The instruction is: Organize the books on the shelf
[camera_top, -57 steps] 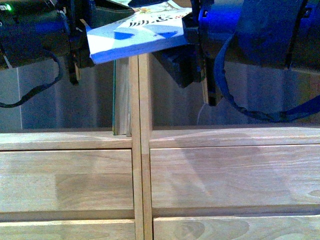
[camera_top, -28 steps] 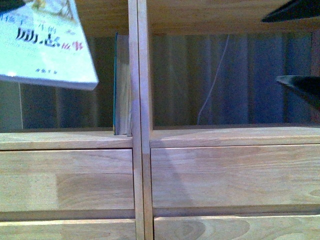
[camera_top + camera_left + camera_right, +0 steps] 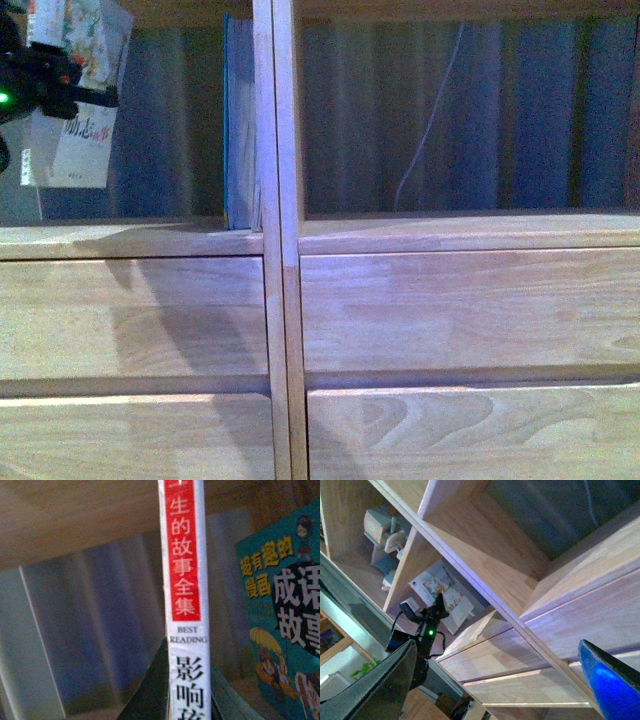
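— How many books?
— Two: one thin white paperback with a colourful cover picture [image 3: 70, 160] on the far left, and one taller teal-blue-covered book [image 3: 240, 130] to its right.
— And the furniture?
— One large light-wood bookcase of jointed planks [image 3: 450, 235]. It has one central upright divider [image 3: 275, 120], two open compartments [image 3: 170, 130] in the front view, left and right, and four plain drawer fronts [image 3: 470, 310], two on each side.
— Anything else?
— One thin white cable [image 3: 430, 125], at the far back of the right compartment.
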